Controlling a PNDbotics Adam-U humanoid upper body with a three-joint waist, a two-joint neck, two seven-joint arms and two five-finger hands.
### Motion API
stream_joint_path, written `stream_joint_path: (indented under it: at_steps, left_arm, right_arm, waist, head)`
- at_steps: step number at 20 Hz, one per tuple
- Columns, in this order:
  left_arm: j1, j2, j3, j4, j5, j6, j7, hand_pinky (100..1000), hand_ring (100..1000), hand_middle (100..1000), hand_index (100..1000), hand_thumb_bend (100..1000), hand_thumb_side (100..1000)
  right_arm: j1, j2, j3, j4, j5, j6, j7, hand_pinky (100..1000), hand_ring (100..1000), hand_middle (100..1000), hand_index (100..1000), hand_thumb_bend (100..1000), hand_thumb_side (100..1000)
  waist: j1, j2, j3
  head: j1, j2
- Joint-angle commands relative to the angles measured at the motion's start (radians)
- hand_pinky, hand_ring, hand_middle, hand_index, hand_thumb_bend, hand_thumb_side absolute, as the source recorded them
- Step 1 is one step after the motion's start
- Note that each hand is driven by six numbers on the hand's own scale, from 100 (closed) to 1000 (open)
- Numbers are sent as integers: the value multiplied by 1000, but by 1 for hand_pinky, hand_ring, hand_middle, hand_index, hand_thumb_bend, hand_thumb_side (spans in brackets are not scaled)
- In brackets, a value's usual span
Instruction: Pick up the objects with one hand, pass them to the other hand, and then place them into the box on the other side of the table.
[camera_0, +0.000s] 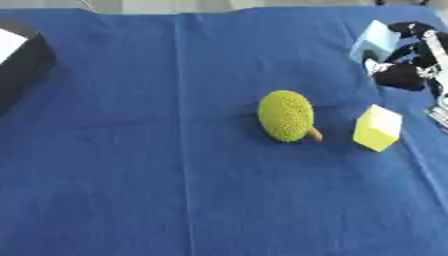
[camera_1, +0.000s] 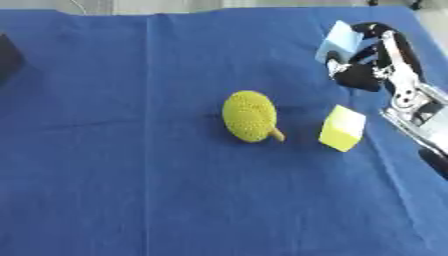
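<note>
Right hand (camera_1: 363, 62): we see it in the upper right of the frame, fingers curled round a light blue block (camera_1: 339, 40).
Light blue block: held above the bench (camera_1: 131, 190), at the hand's upper left side.
Left hand: we find it in neither view.
Box (camera_0: 22, 57): black, at the upper left edge, only partly in frame.
Bumpy green fruit (camera_1: 249, 116): mid-frame on the blue cloth, short brown stem pointing lower right.
Yellow block (camera_1: 342, 128): just right of the fruit, apart from it, below the hand.
Path: we see only bare cloth between fruit and box.
</note>
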Motion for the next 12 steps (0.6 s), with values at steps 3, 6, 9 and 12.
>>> stream_joint_path:
  at_steps: [3, 6, 9, 12]
  left_arm:
    - [-22, 47, -2, -21, 11, 0, -17, 718, 643, 690, 757, 100, 692]
    - [-36, 55, -8, -22, 14, 2, -26, 718, 644, 691, 758, 100, 679]
    - [-52, 63, -15, -24, 16, 5, -37, 719, 646, 691, 760, 100, 664]
    - [-65, 74, -22, -32, 17, 8, -50, 720, 647, 692, 761, 100, 650]
  right_arm:
    - [-31, -40, 26, -31, -31, -21, 1, 411, 558, 722, 619, 100, 100]
    - [-47, -36, 41, -32, -45, -33, 8, 399, 553, 721, 615, 100, 100]
    - [-63, -28, 52, -32, -70, -38, -5, 387, 547, 718, 610, 100, 100]
    - [-89, -15, 66, -32, -90, -50, -16, 376, 541, 715, 604, 100, 100]
  waist:
    - [9, -50, -21]
    - [11, -66, -35]
    - [12, -79, -42]
    - [12, -90, -44]
  head:
    - [31, 21]
    - [49, 27]
    - [60, 33]
    - [69, 41]
